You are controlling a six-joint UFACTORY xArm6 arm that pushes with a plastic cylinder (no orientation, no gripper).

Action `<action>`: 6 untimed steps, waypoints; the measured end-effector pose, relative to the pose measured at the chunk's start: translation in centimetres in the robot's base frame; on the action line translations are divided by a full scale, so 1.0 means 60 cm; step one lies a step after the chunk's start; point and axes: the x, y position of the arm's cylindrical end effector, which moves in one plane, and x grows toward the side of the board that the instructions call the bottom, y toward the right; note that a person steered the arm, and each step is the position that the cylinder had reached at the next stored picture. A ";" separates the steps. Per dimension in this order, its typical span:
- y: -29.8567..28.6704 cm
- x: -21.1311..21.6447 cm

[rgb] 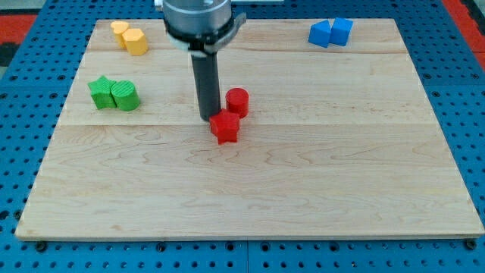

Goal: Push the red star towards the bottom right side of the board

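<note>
— Where did we find the red star (224, 127)?
— Mid-bench (318, 189), on smooth pale wood, touching a red cylinder (237, 101).
— Our end effector?
— A bare dark rod, grasping nothing; my tip (207, 118) sat against the star's upper-left.

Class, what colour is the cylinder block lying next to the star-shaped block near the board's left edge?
Green; the green cylinder shows clearly in the camera view.

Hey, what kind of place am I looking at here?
Probably a robotics lab bench: a pale wooden board lies on a blue perforated table, small coloured blocks such as the red star block sit on it, and my tip touches that star's upper left.
</note>
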 end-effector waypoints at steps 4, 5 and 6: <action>0.028 0.107; 0.126 0.103; 0.212 0.091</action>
